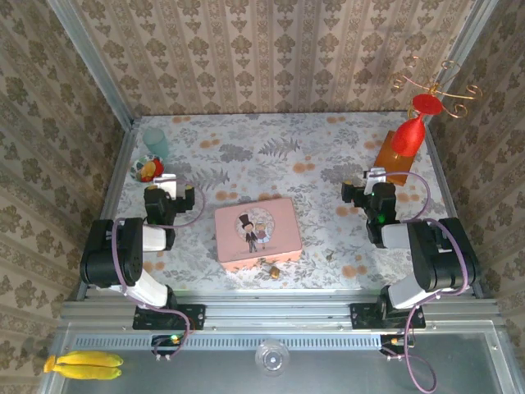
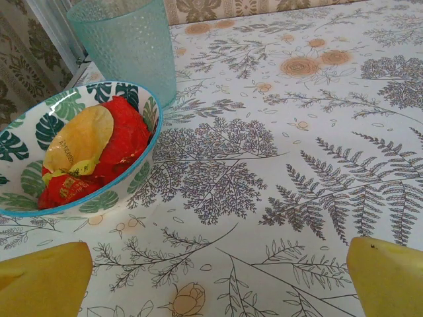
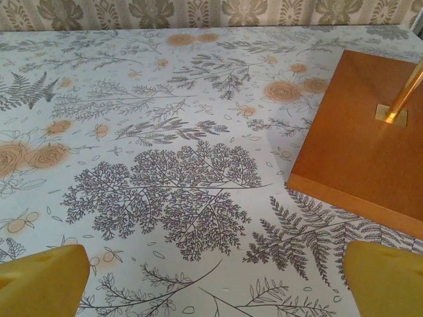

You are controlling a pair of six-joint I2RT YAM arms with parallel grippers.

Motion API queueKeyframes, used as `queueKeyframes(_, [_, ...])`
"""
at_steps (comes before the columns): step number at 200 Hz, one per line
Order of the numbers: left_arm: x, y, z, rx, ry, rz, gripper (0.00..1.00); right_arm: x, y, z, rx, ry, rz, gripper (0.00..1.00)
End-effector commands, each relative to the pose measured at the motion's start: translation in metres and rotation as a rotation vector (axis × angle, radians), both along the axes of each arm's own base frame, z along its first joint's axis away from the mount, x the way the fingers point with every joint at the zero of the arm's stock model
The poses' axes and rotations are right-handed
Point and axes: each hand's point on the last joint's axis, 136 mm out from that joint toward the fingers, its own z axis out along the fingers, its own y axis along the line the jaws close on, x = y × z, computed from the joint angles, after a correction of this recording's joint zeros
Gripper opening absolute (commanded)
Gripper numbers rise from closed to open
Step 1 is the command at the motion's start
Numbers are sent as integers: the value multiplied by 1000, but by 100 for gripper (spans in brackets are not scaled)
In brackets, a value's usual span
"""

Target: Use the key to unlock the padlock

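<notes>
A table under a pale cloth printed with grey ferns and orange roses [image 1: 271,156] stands between wallpapered walls. In the left wrist view the left gripper [image 2: 211,284] gapes wide and empty over bare cloth, with a leaf-patterned bowl [image 2: 135,188] of red and yellow wrappers at left and a teal glass tumbler [image 2: 125,46] at upper left; the right gripper [image 3: 211,284] is equally wide and empty, with an orange-brown wooden base [image 3: 357,145] at right. In the top view the tiny brass-gold padlock [image 1: 276,271] lies just below centre by the lower edge of a pink picture tin [image 1: 257,234], and a dark speck to its right, too small to be sure of, looks like the thin metal key [image 1: 330,256].
</notes>
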Motion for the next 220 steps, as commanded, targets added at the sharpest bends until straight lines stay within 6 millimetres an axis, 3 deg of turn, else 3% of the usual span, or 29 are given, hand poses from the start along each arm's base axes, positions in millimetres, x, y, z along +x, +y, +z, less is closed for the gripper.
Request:
queueKeyframes(1, [6,-1,11,-6,-30,6,100,5,0,7,0,-20,7,100])
queueKeyframes(220, [6,0,12,-5,-32,6,100,5,0,6,6,-17,11,100])
